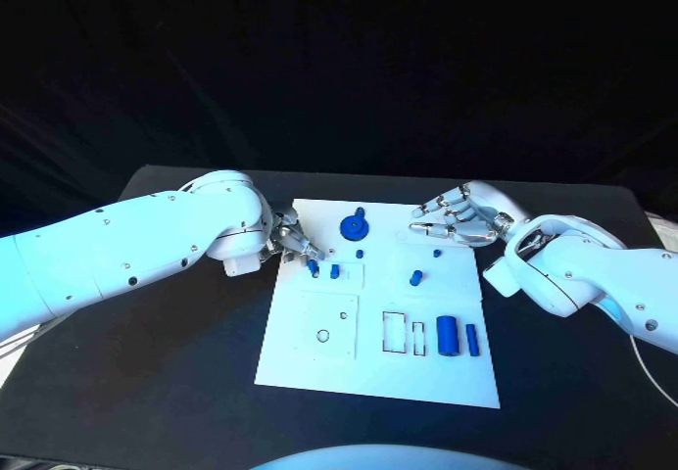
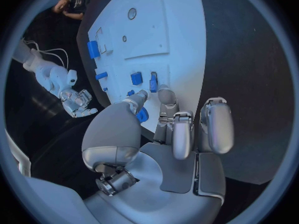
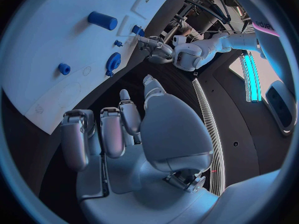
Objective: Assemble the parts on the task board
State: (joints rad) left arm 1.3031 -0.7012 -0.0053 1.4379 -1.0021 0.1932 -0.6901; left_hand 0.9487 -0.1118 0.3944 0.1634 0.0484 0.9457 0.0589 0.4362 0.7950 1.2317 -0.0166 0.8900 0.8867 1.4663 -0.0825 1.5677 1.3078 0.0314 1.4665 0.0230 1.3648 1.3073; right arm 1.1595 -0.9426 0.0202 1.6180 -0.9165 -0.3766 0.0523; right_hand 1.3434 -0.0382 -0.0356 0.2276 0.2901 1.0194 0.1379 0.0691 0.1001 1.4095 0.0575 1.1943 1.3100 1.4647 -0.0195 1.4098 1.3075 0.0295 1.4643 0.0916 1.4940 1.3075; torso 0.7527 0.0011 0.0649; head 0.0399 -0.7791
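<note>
Both hands flank the task board (image 1: pixel 370 372) far edge, seemingly empty.

Spreading flat and matte beneath the left hand (image 1: pixel 290 243) and the right hand (image 1: pixel 455 220): a wide black rectangular table top (image 1: pixel 156 382), reaching outward past each hand on its own side and running on nearer than both. Showing again in the left wrist view as plain dark ground to the right of that hand's fingers. Hanging behind both hands, past the table's far edge: a dull black cloth backdrop (image 1: pixel 339 78), falling in faint folds. Trailing over the table, outward of the right hand and nearer than it: a thin white cable (image 1: pixel 648 367), curving away. Sitting by the table's far corner, outward of the right hand: a small pale object (image 1: pixel 661 219), cut off and too little showing to tell.
</note>
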